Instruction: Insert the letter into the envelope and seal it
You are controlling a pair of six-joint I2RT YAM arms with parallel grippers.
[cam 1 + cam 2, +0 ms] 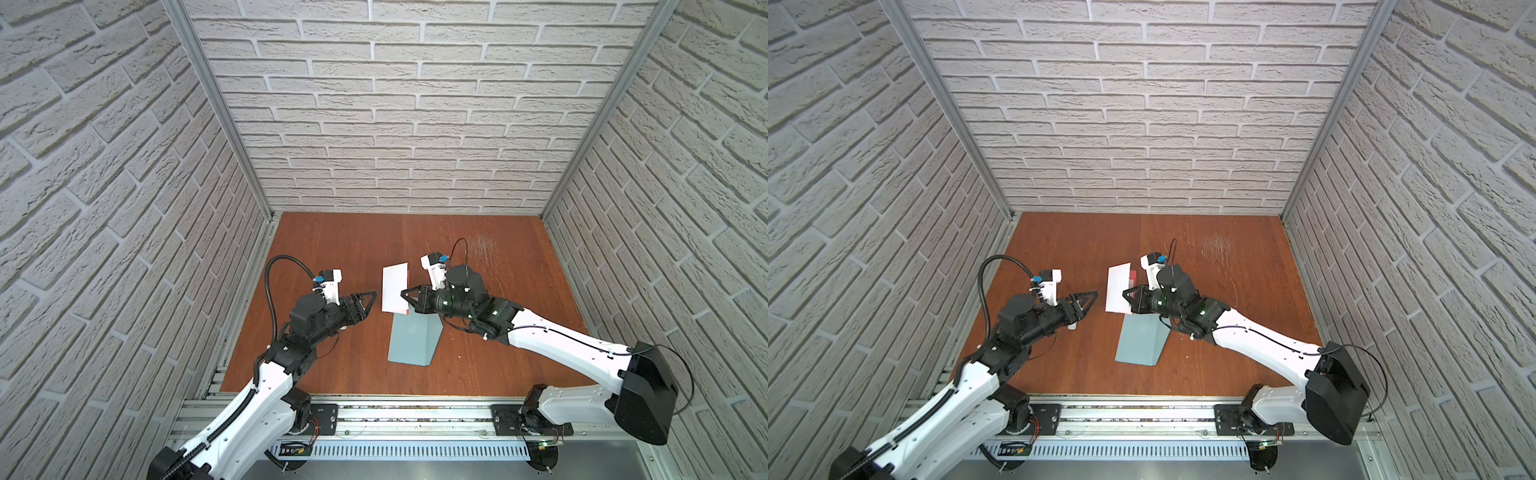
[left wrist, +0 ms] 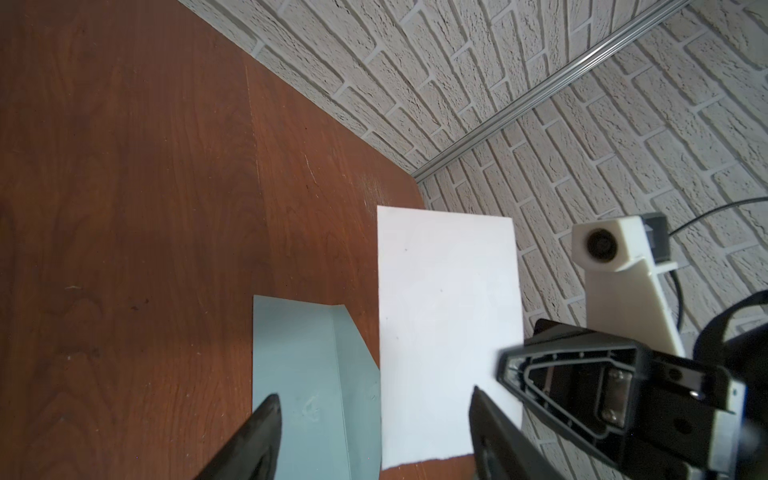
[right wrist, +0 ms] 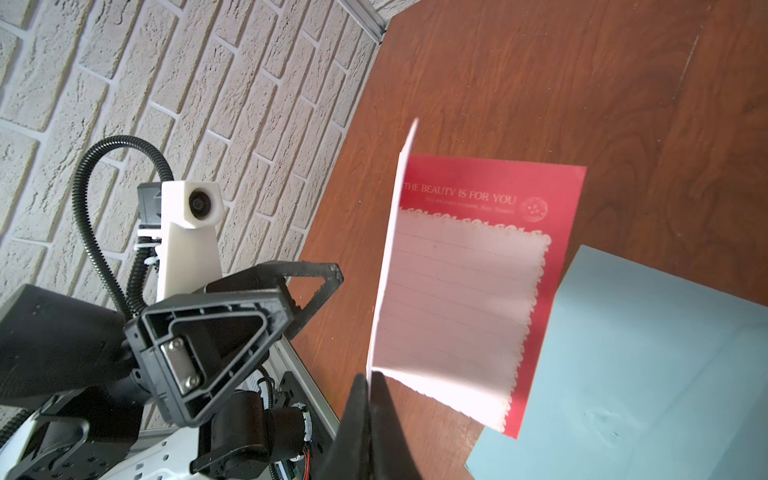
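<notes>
**Top views:** The right gripper (image 1: 405, 296) is clamped on the edge of the letter (image 1: 394, 289) that faces the right arm. The letter hangs lifted off the table (image 1: 332, 249), blank white back up, just past the far end of the envelope (image 1: 411, 340). The envelope lies flat with its flap (image 1: 434, 336) folded out toward the right arm. The left gripper (image 1: 366, 300) hovers just beside the letter with jaws apart and nothing in them. Both top views show this layout.

**Left wrist:** The left gripper (image 2: 374, 415) has its fingers spread and is empty. The envelope (image 2: 299, 365) and the letter (image 2: 449, 324) sit ahead of it. The right gripper (image 2: 505, 365) pinches the letter's side.

**Right wrist:** The right gripper (image 3: 368, 380) is closed tight on the letter (image 3: 465, 299) at a low corner. The red face with its pale lined panel is turned toward the envelope (image 3: 644, 361).

**Step in hand:** This is likely a second grip on the letter, before the insertion step.
- The left gripper should close on the letter's free left edge.
- The right gripper should bring the letter's edge parallel to the opening, low and flat, then slide it in slowly.
- A card held by one corner can swing or bend.
- Whether the mouth gapes cannot be told.

**Surface and room:**
- The table is a reddish-brown wood board, probably slick under paper, with pale scuffs (image 1: 482, 245) at the far right.
- Brick-pattern walls (image 1: 395, 104) close in three sides.
- A metal rail (image 1: 415, 415) runs along the front.
</notes>
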